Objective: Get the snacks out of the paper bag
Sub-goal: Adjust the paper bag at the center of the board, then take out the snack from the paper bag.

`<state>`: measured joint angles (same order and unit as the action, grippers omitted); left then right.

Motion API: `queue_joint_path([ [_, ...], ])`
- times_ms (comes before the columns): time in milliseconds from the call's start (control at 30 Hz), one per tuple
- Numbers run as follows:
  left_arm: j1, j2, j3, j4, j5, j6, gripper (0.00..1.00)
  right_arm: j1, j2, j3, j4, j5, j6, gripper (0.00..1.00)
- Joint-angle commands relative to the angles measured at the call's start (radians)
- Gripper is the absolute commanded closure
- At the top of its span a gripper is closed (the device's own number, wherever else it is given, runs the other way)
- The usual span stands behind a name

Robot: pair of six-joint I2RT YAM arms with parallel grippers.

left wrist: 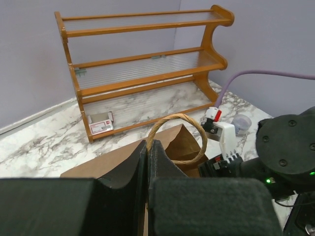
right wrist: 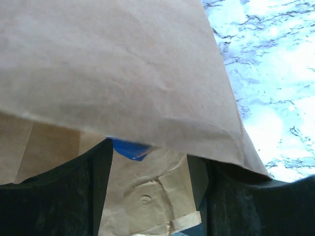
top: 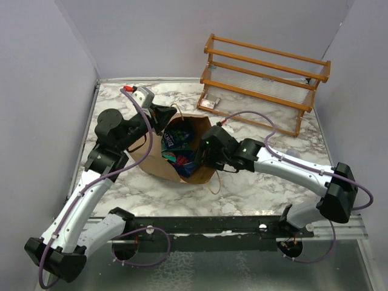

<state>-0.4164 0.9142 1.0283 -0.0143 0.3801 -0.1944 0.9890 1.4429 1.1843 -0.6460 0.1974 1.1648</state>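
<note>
The paper bag [top: 159, 165] lies open on the marble table, mouth facing up in the top view. Inside it I see snacks: a blue packet [top: 175, 141] and a teal-green one [top: 182, 161]. My left gripper [top: 164, 121] is at the bag's far rim, shut on the bag's twisted paper handle [left wrist: 178, 118], with the brown bag wall [left wrist: 106, 166] below it. My right gripper [top: 204, 157] is open at the bag's right rim. In the right wrist view the bag wall [right wrist: 123, 64] drapes over its open fingers [right wrist: 74, 196], and a blue packet corner [right wrist: 129, 148] shows between them.
An orange wooden shelf rack [top: 267, 76] stands at the back right. A small pale box with a reddish mark [top: 210, 102] lies at its left foot, also in the left wrist view [left wrist: 101, 123]. A small clear cup [left wrist: 241, 123] sits by the right arm.
</note>
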Motion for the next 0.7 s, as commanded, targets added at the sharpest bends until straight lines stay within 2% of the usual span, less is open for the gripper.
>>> queue_joint_path([
  [0, -0.001, -0.017, -0.010, 0.058, 0.062, -0.019, 1.00, 0.002, 0.049, 0.016, -0.003, 0.080, 0.089, 0.41],
  [133, -0.001, -0.031, -0.016, 0.059, 0.065, -0.021, 1.00, 0.000, 0.083, 0.022, -0.022, 0.102, 0.142, 0.45],
  [267, -0.001, -0.042, -0.022, 0.052, 0.054, -0.018, 1.00, -0.002, 0.105, 0.030, 0.009, 0.093, 0.137, 0.56],
  [300, -0.001, -0.044, -0.022, 0.051, 0.049, -0.019, 1.00, -0.001, 0.111, 0.044, 0.008, 0.091, 0.125, 0.63],
  [367, -0.001, -0.049, -0.024, 0.050, 0.037, -0.017, 1.00, -0.001, 0.121, 0.069, 0.008, 0.094, 0.093, 0.86],
  [400, -0.001, -0.051, -0.025, 0.051, 0.035, -0.017, 1.00, -0.001, 0.121, 0.080, 0.007, 0.097, 0.079, 0.95],
  [433, -0.001, -0.052, -0.026, 0.051, 0.032, -0.017, 1.00, -0.001, 0.118, 0.088, 0.008, 0.097, 0.063, 0.98],
  [667, -0.001, -0.046, -0.042, 0.041, 0.030, -0.003, 1.00, -0.001, 0.060, 0.128, 0.064, 0.057, -0.076, 0.99],
])
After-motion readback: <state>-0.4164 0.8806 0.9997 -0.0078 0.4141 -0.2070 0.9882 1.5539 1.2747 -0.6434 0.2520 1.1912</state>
